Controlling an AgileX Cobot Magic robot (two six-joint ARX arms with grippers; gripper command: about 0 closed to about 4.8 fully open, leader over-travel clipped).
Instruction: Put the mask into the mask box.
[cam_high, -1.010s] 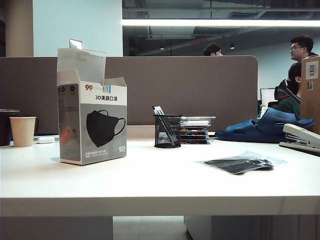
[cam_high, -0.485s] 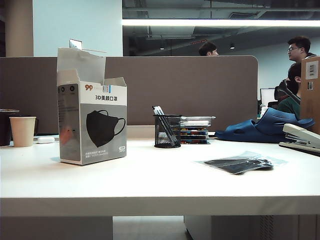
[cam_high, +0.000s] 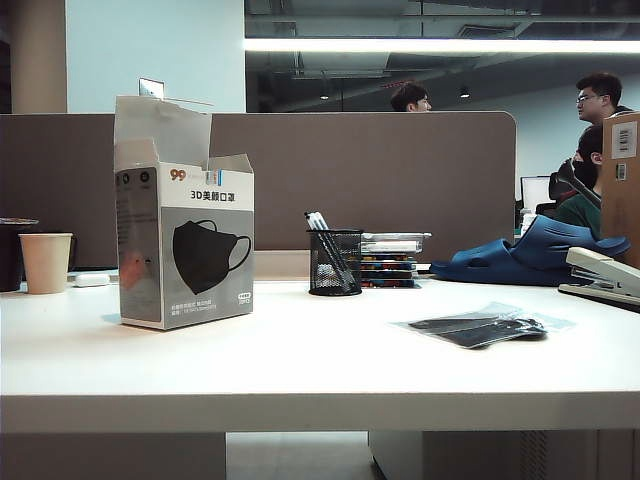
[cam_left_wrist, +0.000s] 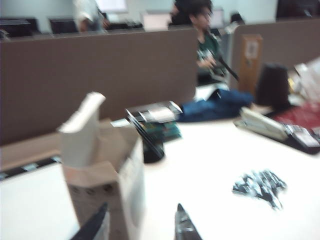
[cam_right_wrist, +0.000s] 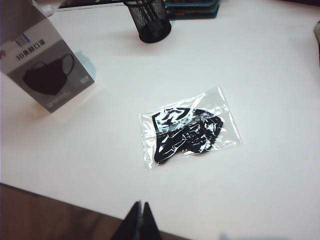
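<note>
Overhead sight from the right wrist shows the right gripper (cam_right_wrist: 141, 222) pinched shut and empty above the table's (cam_high: 300, 370) near edge, the mask (cam_right_wrist: 187, 132) lying flat in its clear wrapper just beyond. The left wrist view alone shows the left gripper (cam_left_wrist: 142, 225), fingers parted and empty, close to the mask box (cam_left_wrist: 107, 175) with flaps up. The exterior view sees neither arm but reads "99" and "3D" on the box, well apart from the mask.
</note>
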